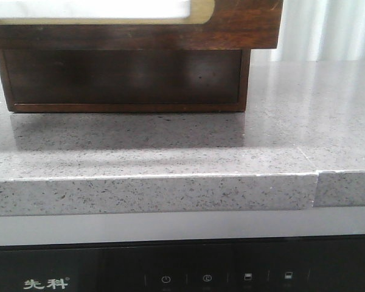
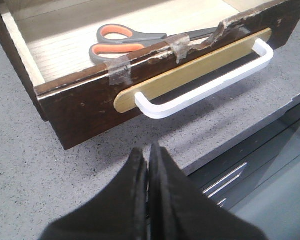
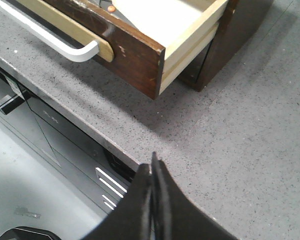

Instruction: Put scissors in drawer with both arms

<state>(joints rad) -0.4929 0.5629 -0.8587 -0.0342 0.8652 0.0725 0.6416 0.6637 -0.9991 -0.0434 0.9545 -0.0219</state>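
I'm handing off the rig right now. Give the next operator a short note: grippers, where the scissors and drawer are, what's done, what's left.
Left gripper: shut, empty, above the countertop in front of the drawer.
Right gripper: shut, empty, over the countertop off the drawer's corner.
Scissors: lying flat inside the open drawer, near its front panel.
Drawer: pulled out, white handle free.
Done: scissors are in the drawer.
Left: probably only pushing the drawer shut, if that is wanted.
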